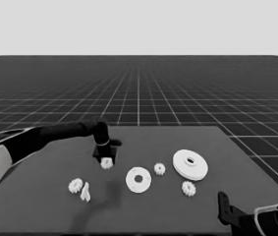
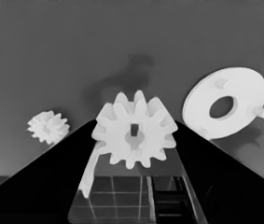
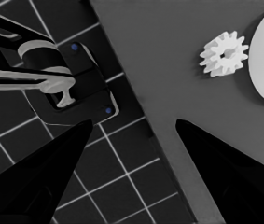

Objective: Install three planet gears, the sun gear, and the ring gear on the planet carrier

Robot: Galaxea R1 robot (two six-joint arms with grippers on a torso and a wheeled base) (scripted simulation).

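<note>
Left gripper point(image 1: 106, 158) reached over mid-tabletop point(image 1: 40, 206), clamped on small white toothed gear point(image 2: 134, 129), raised above the surface (shadow beneath), left of flat white smaller round part point(image 1: 138, 179). Right gripper point(image 3: 131, 140) parked at near right corner, fingers apart.

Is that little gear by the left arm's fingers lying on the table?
No. The gear sits between the left gripper's fingers, lifted.

Looks like a simulator scene, not a real room: just a dark surface point(image 1: 45, 196) sitting on an endless grid floor point(image 1: 178, 93), with a blank pale band point(image 1: 138, 24) above the horizon.
</note>
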